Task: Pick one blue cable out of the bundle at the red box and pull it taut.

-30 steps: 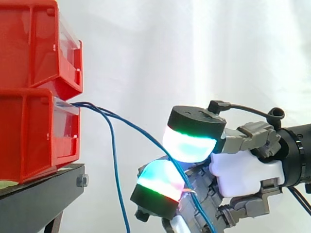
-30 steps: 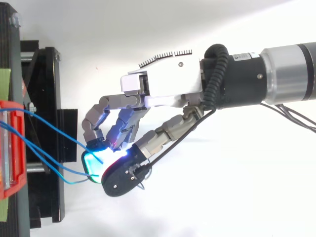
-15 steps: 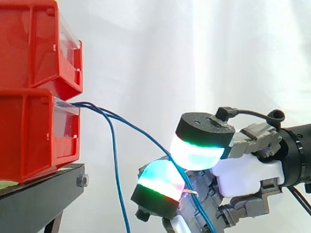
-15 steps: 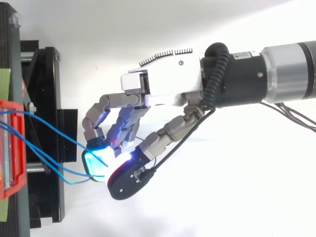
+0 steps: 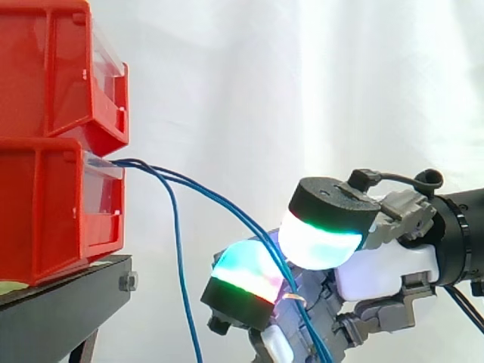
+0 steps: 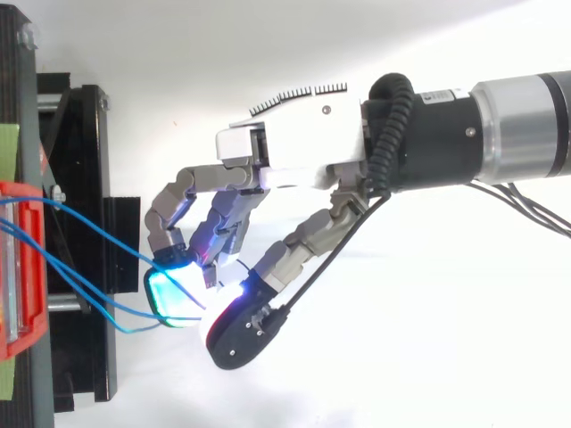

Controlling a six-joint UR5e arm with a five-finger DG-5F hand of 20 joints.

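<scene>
Starting at the hand [image 6: 303,156], I read it low at the right in the side view, with its wrist running off the right edge. The fingers [image 5: 246,276] are curled. 1 pad glows cyan and green, and the thumb pad [image 5: 325,234] sits just above and beside it, glowing white and green. 2 blue cables [image 5: 215,206] pass between these 2 pads and run on down across the hand toward the bottom edge. The fingers and thumb are curled round them. I cannot tell whether the thumb pad presses on them or stands just clear. In the top view, 1 of these cables meets the cyan pad at its upper edge.

From the hand, the 2 blue cables rise in a shallow curve to the front lip of the lower red bin [image 5: 45,212]; they are not drawn straight. A hanging cable [image 5: 180,257], also blue, leaves the same lip and drops clear of the hand.

An upper red bin [image 5: 45,68] sits on the lower one. Both rest on the black stand [image 5: 60,302]. Behind everything hangs the white curtain [image 5: 302,91].
</scene>
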